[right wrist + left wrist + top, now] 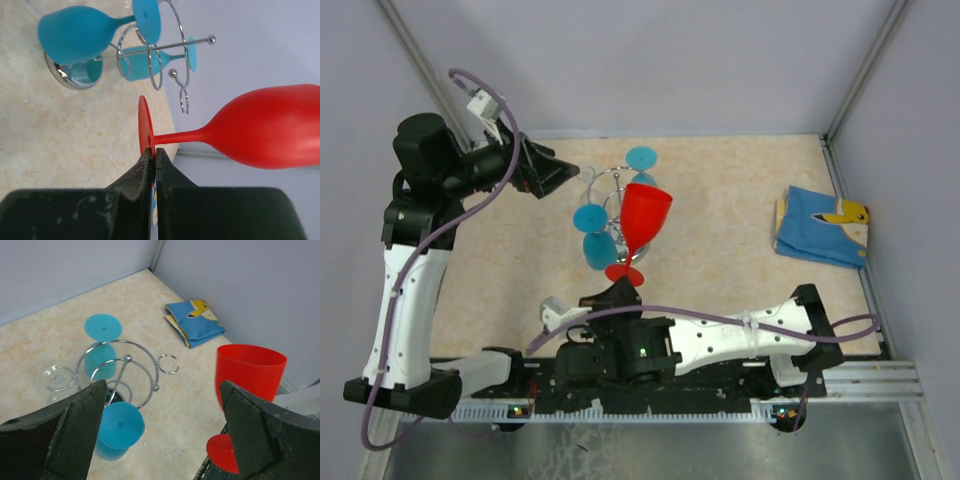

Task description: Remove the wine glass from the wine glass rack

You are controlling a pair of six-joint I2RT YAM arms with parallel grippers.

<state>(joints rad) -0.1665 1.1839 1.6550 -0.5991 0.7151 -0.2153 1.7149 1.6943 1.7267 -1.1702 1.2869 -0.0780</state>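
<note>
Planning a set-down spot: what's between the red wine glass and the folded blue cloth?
Nothing: in the top view, only bare beige tabletop separates the red wine glass from the folded blue cloth.

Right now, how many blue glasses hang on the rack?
2. One blue glass hangs on the far side of the rack, the other on its near left side. None seems hidden.

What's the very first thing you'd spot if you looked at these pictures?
The bright red wine glass jumps out: the right pincer pinches its round foot and holds it upright just beside the silver wine glass rack in the middle. Two blue wine glasses hang upside down on that rack, and a folded blue cloth lies far off to the right.
</note>
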